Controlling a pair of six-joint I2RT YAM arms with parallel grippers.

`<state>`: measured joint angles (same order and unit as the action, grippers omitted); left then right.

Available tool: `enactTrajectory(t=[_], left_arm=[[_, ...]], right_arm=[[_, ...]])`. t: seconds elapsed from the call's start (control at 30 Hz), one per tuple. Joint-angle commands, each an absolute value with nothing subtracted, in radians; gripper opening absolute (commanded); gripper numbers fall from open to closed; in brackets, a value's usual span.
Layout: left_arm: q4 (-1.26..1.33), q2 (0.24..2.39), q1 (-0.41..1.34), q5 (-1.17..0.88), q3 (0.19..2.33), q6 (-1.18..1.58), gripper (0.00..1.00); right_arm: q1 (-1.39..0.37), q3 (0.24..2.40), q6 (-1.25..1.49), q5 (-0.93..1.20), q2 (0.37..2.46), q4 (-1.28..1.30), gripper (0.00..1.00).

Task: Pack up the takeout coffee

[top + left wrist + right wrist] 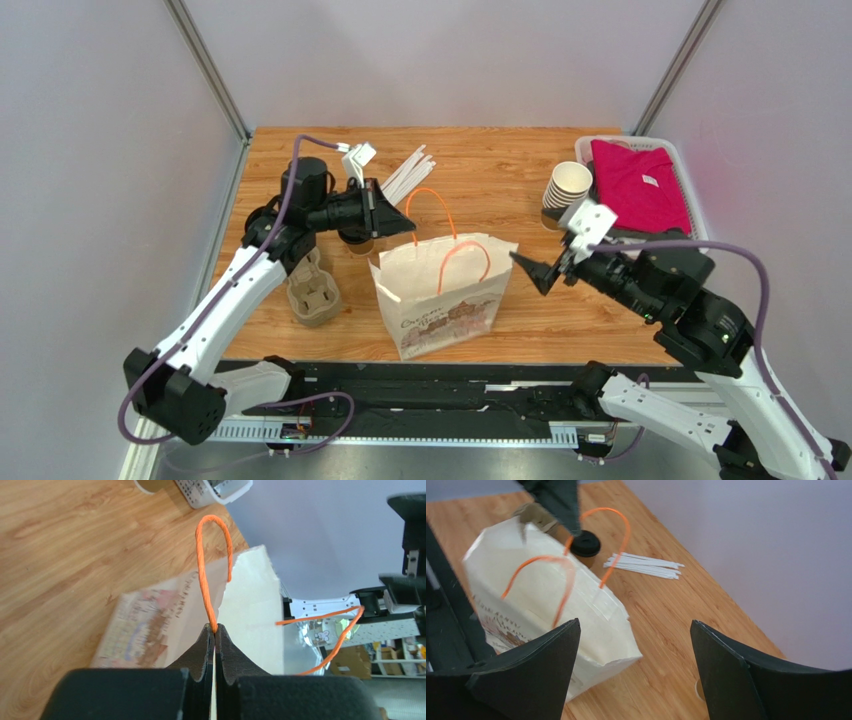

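The takeout coffee (585, 545), a small brown cup with a black lid, stands behind the white paper bag (440, 290). From above, only the cup's lower part (359, 244) shows under my left arm. My left gripper (410, 225) is shut on one orange bag handle (212, 555), pinching it at the fingertips (215, 628). The other handle hangs loose. My right gripper (635, 625) is open just off the bag's right end (530, 272), with nothing between its fingers.
A grey-brown pulp cup tray (312, 290) lies left of the bag. White sticks (405, 175) lie behind it. A stack of lidless cups (567, 190) and a basket with a pink cloth (640, 185) stand at the back right.
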<state>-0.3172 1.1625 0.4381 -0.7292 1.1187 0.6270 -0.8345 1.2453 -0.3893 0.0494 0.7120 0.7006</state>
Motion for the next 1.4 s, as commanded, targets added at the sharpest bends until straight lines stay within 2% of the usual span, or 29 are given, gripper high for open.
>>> enactTrajectory(t=[0.0,0.13,0.33,0.83,1.13,1.33,1.37], left_arm=[[-0.347,1.074,0.449,-0.641,1.101,0.588,0.00],[-0.356,1.035,0.492,-0.557,1.068,0.619,0.00],[-0.354,1.014,0.520,-0.483,1.031,0.666,0.00],[-0.249,0.996,0.502,-0.561,1.017,0.750,0.00],[-0.172,1.000,0.474,-0.649,1.009,0.808,0.00],[-0.140,1.008,0.472,-0.678,1.011,0.833,0.00],[-0.138,1.009,0.472,-0.681,1.012,0.834,0.00]], right_arm=[[-0.733,1.310,-0.108,-0.124,0.729,0.718,0.85],[-0.674,1.237,0.078,-0.016,0.765,0.743,0.83],[-0.635,1.184,0.181,0.070,0.906,0.669,0.77],[-0.617,1.014,0.048,0.124,1.037,0.405,0.74],[-0.546,1.037,0.006,0.150,1.138,0.290,0.72],[-0.512,1.068,0.003,0.169,1.210,0.258,0.65],[-0.503,1.077,0.003,0.173,1.218,0.256,0.57]])
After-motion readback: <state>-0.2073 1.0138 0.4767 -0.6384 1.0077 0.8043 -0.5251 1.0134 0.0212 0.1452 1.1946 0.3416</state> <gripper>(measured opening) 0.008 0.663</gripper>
